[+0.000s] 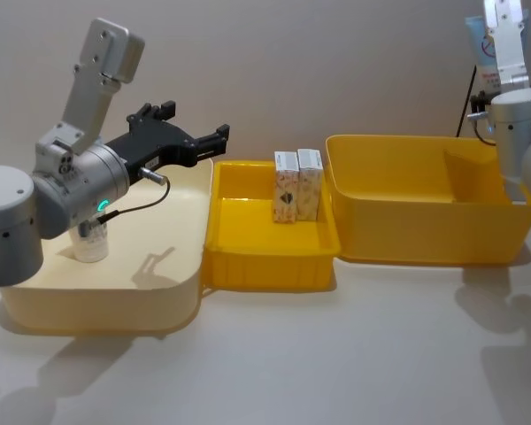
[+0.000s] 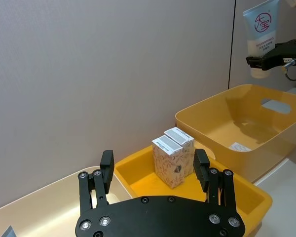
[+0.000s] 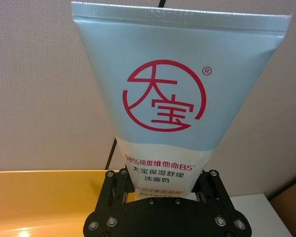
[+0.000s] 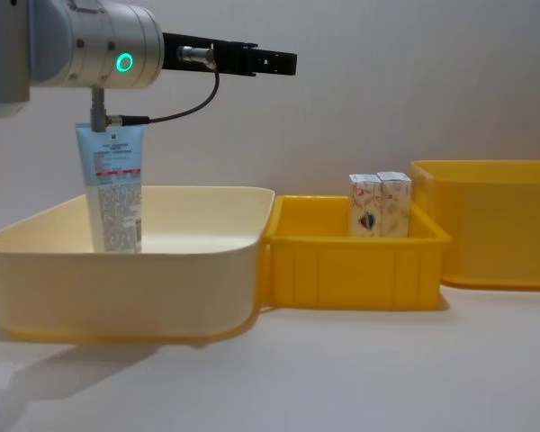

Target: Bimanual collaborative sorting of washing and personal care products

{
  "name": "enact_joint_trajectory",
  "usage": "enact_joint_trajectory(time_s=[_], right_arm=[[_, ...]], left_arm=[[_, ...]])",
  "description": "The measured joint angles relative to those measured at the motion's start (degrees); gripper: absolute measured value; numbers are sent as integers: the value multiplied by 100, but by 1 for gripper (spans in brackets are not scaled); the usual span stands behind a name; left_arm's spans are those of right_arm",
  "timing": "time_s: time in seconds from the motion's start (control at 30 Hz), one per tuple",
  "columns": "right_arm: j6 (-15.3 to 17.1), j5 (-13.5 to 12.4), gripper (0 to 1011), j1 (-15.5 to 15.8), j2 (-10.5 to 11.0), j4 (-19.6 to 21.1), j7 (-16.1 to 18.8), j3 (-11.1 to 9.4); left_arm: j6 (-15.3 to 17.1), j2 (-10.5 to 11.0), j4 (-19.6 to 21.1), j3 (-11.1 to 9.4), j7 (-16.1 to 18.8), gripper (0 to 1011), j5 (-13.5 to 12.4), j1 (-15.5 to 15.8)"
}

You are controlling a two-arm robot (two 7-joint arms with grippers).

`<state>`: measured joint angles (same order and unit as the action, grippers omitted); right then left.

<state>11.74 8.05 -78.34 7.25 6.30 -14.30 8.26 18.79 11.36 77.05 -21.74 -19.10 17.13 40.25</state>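
From the head, the left hand [image 1: 195,135] is seen spread apart above the cream bin [image 1: 173,297], and two white cartons [image 1: 297,184] stand in the small yellow tray [image 1: 248,266]. From the right wrist, a pale-blue tube [image 3: 172,94] is seen clamped (cap down) by the right hand [image 3: 165,190]. From the chest, another tube [image 4: 114,187] is seen upright in the cream bin.

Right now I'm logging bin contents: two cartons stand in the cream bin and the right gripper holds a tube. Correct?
Not quite. The two cartons stand in the small yellow bin, not the cream bin, as the head view shows. The right gripper does hold a tube.
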Motion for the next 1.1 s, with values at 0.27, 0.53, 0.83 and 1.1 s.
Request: enact_joint_trajectory(time_s=[0.27,0.53,0.83,1.1], right_arm=[[-57,4,559,-64,-7,-125,-5,15],[-82,8,557,-96,-10,-185,-9,22],[-97,9,837,-110,-14,-215,-9,27],[-103,9,1001,-114,-14,-230,-9,30]], left_arm=[[0,0,0,0,0,1003,0,0],[0,0,0,0,0,1004,0,0],[0,0,0,0,0,1003,0,0],[0,0,0,0,0,1003,0,0]])
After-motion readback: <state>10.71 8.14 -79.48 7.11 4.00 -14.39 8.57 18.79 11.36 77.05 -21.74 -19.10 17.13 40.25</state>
